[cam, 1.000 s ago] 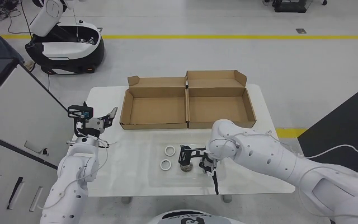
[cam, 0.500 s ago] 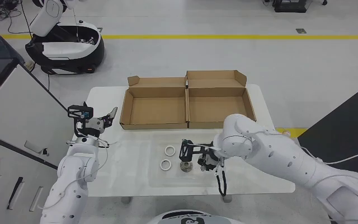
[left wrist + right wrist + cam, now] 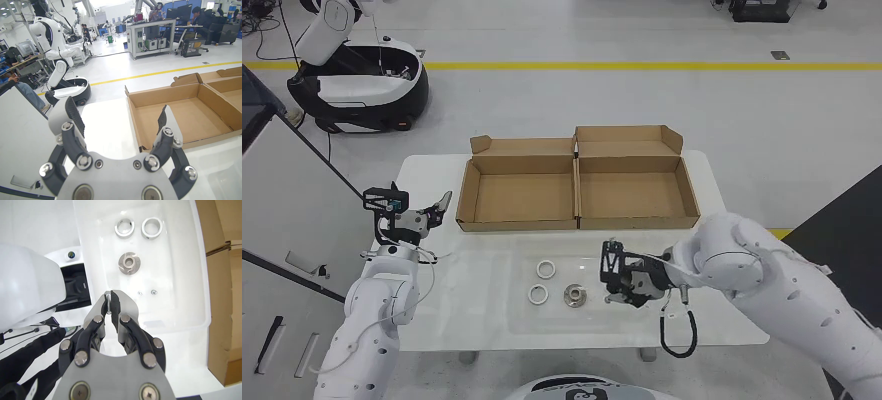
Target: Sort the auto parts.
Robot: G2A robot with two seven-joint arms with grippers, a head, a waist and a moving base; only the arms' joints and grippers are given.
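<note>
My right gripper [image 3: 108, 299] [image 3: 609, 270] is shut on a threaded bolt [image 3: 108, 303], held above the white tray [image 3: 196, 279] near its front side. In the tray lie a flanged metal hub [image 3: 129, 263] [image 3: 573, 295], two silver rings [image 3: 124, 228] [image 3: 152, 228] [image 3: 545, 268] [image 3: 537, 294], and two small screws [image 3: 140, 293] [image 3: 154, 292]. My left gripper [image 3: 121, 121] [image 3: 434, 208] is open and empty, raised at the table's left edge, beside the left cardboard box [image 3: 181, 115] [image 3: 517, 195].
Two open cardboard boxes sit side by side at the back of the table, the right box [image 3: 634, 185] behind the tray. A wheeled robot base [image 3: 362, 85] stands on the floor at the far left. A black cable [image 3: 677, 335] hangs off the right arm.
The right gripper has lifted away from the hub and risen almost straight up above the tray, carrying the bolt. The hub now lies uncovered. The left arm has not moved.
</note>
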